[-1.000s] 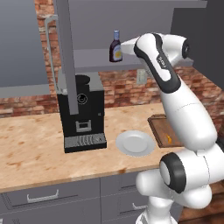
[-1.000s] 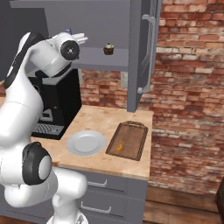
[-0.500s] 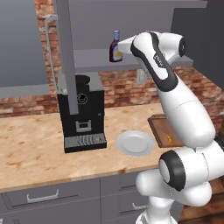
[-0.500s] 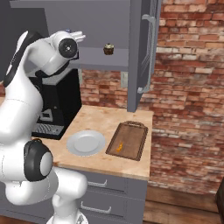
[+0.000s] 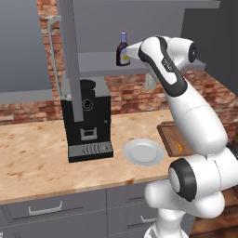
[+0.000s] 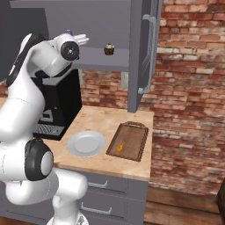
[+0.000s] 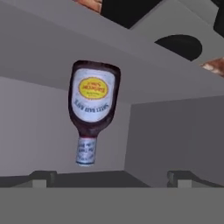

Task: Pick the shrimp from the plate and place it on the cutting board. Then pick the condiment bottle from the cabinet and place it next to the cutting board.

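Purple-brown condiment bottle stands on the cabinet shelf ahead of the gripper, jaws spread wide, not touching it.

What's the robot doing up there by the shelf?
It's reaching its claw toward the condiment bottle standing on the cabinet shelf. The claw is open and not touching the bottle yet. Down on the counter, the little orange shrimp already lies on the cutting board, beside the plate.
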You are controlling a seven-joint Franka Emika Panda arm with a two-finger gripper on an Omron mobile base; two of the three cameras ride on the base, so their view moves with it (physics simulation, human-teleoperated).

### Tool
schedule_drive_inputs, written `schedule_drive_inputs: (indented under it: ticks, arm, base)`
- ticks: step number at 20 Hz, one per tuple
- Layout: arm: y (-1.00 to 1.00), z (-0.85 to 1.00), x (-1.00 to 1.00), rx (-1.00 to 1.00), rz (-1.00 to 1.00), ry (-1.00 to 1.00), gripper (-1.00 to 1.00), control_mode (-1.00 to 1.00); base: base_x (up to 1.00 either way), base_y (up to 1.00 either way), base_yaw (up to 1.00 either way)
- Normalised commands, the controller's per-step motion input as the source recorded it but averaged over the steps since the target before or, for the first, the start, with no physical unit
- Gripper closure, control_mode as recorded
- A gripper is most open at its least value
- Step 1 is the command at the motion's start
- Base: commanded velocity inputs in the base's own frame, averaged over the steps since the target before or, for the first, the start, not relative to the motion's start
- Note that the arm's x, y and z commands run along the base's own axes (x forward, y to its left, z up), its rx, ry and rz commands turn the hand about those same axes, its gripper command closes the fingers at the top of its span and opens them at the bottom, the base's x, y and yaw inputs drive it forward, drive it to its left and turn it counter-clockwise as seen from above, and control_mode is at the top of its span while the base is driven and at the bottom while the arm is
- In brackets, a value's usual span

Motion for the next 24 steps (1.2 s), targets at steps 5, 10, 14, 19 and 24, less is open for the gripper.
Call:
schedule_drive_inputs:
  ticks: [5,10,14,19,24]
  arm:
    - [0.12,0.24,0.0,0.11,-0.01,0.09,-1.0,-1.0]
    - [0.21,0.3,0.0,0.12,0.0,0.07,-1.0,-1.0]
    - [0.24,0.25,0.0,0.09,0.0,0.05,-1.0,-1.0]
    - [0.07,0.06,0.0,0.07,0.0,0.04,-1.0,-1.0]
    - [0.0,0.0,0.0,0.02,0.0,0.04,-1.0,-1.0]
  base:
    - [0.0,0.0,0.0]
    - [0.0,0.0,0.0]
    - [0.0,0.0,0.0]
    - [0.0,0.0,0.0]
    - [0.0,0.0,0.0]
